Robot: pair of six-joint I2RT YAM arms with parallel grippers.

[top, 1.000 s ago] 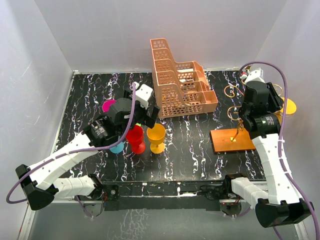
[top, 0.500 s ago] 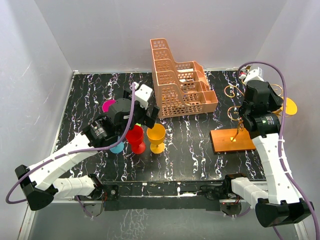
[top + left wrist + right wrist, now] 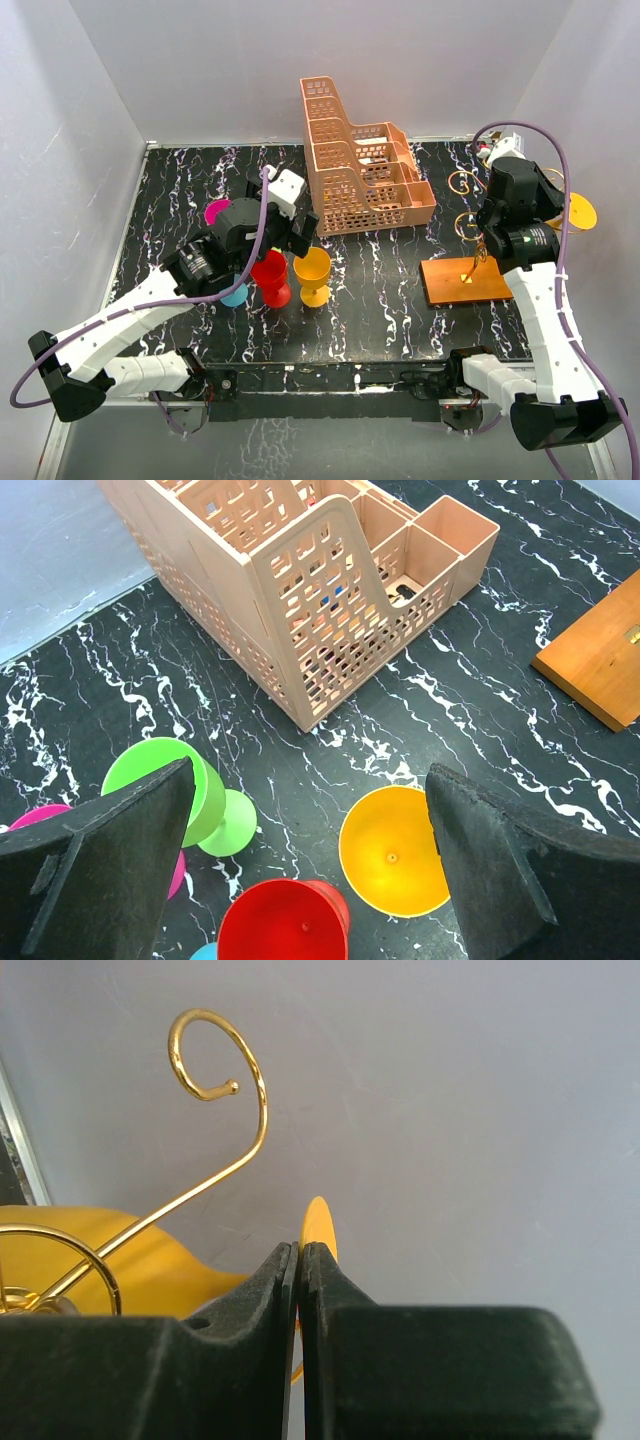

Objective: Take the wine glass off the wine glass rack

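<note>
The wine glass rack has an orange-brown base board and a gold wire stem with curled hooks; one hook curl shows in the right wrist view. A yellow wine glass is held on its side in the air at the rack's right edge, near the wall. My right gripper is shut on the glass's thin foot disc; the bowl is to the left behind the wire. My left gripper is open and empty above a red glass and another yellow glass.
A peach lattice basket stands at the back middle. Red, yellow, blue, pink and green glasses stand under the left arm. The right wall is close behind the held glass.
My right gripper and the held yellow glass have shifted slightly right and back, away from the rack's stem. The left arm has barely moved.
</note>
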